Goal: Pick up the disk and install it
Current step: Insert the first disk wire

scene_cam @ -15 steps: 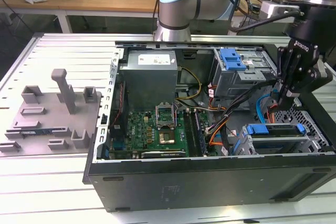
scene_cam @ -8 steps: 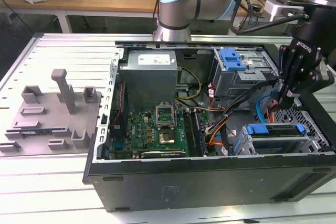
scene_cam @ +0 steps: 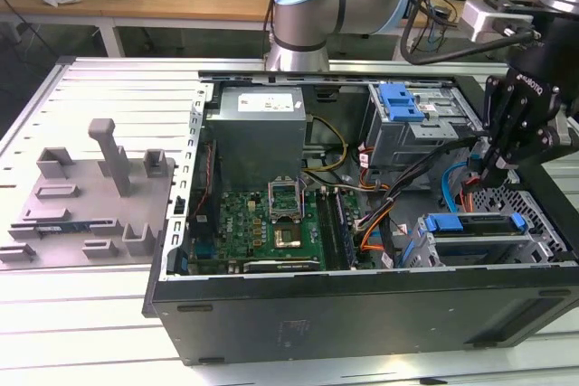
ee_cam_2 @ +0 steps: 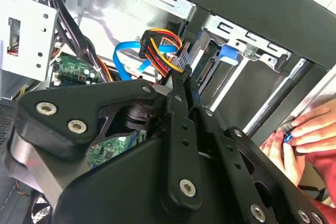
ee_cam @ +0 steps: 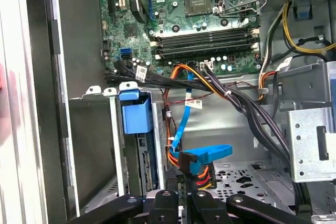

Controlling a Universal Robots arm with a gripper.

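- In the exterior view, the open black tower computer case (scene_cam: 362,300) lies on its side on a slatted metal table (scene_cam: 118,88). Inside it are a green motherboard (scene_cam: 271,223) and a grey boxy power supply (scene_cam: 261,124).
- The disk (scene_cam: 475,223), a flat silver hard drive framed by a bright blue plastic carrier, stands on its edge in the metal bay at the case corner on the exterior view's right, apart from the claw.
- The black gripper (scene_cam: 488,169) reaches down into the case just behind that bay, beside a thin blue flat cable (scene_cam: 450,189).
- The first wrist view brings the gripper (ee_cam: 188,182) close. Its fingers are drawn nearly together, and they appear to pinch a black cable plug (ee_cam: 188,160) that carries the blue cable and red, orange and yellow wires.
- That view also looks onto the motherboard's memory slots (ee_cam: 202,38) and a blue plastic tab (ee_cam: 135,113) at the mouth of a grey cage.
- The second wrist view shows the narrow fingers (ee_cam_2: 184,95) from behind, with the bundle of coloured wires (ee_cam_2: 163,43) at their tips.
- It adds a person's hands (ee_cam_2: 310,129) and a red sleeve at the case's outer edge.
- A moulded grey fixture tray (scene_cam: 90,196) lies on the table at the exterior view's left.
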